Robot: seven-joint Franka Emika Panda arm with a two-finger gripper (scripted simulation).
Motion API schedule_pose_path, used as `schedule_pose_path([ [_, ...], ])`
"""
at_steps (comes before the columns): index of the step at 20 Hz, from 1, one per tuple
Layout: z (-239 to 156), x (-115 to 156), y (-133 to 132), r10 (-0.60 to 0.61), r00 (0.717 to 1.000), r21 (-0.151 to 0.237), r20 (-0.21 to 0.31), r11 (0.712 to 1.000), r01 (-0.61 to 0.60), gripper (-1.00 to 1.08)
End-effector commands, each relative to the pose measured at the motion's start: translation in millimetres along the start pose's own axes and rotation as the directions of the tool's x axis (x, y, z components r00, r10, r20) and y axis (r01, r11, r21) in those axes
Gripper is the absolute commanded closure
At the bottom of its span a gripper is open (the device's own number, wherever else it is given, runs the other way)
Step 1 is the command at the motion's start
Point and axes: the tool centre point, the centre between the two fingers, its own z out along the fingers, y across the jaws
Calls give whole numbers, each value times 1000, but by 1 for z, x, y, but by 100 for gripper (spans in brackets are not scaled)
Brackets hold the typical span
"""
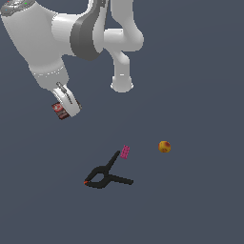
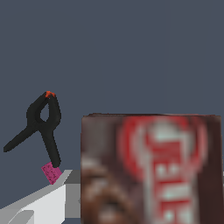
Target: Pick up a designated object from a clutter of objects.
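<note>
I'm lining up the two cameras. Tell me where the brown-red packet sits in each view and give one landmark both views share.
Exterior view: the brown-red packet is in the upper part toward the exterior view's left, at the tip of the gripper, apart from the other items.
Wrist view: the packet fills much of the picture, very close and blurred.
Shared landmark: the black spring clamp, with the pink block at one handle end.
</note>
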Motion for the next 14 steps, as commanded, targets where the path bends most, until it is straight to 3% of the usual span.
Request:
schedule_pose_path([
  [1,-27,-4,8,0,1000,-2,0,1000,0,108],
  [14,-127,-17,34,-1,1000,-2,-1,1000,1,108],
])
